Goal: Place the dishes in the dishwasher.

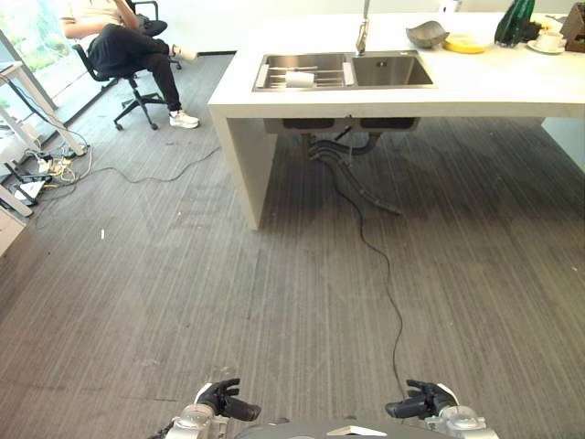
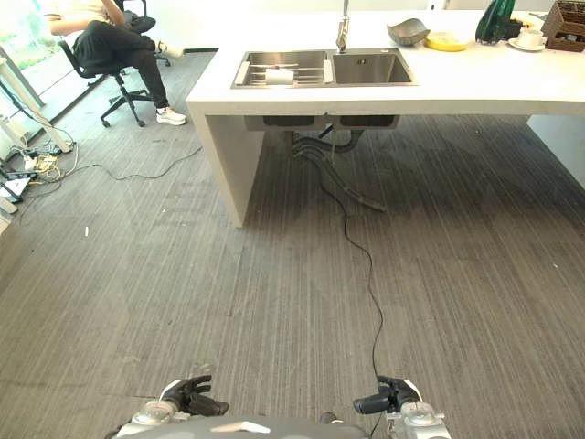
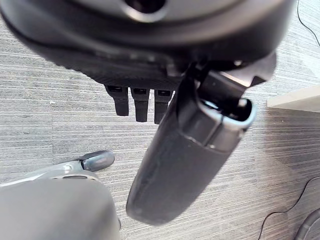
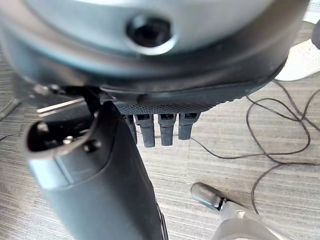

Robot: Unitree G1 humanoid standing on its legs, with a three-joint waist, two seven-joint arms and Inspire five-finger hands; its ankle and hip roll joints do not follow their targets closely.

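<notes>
Far ahead stands a white counter (image 1: 475, 91) with a double steel sink (image 1: 393, 71). A white cylindrical object (image 1: 300, 79) lies on the rack in the sink's left basin. At the back of the counter sit a grey bowl (image 1: 427, 34), a yellow plate (image 1: 466, 43) and a white cup on a saucer (image 1: 548, 41). My left hand (image 1: 224, 399) and right hand (image 1: 420, 401) hang low near my body, far from the counter. Both are relaxed and hold nothing, as the left hand (image 3: 190, 150) and right hand (image 4: 100, 175) show in the wrist views.
A person sits on an office chair (image 1: 132, 87) at the far left, near floor cables (image 1: 55, 169). Hoses and a thin black cable (image 1: 379, 256) run from under the sink across the grey floor. A green bottle (image 1: 515, 20) and a wicker basket (image 2: 564, 23) stand on the counter's right.
</notes>
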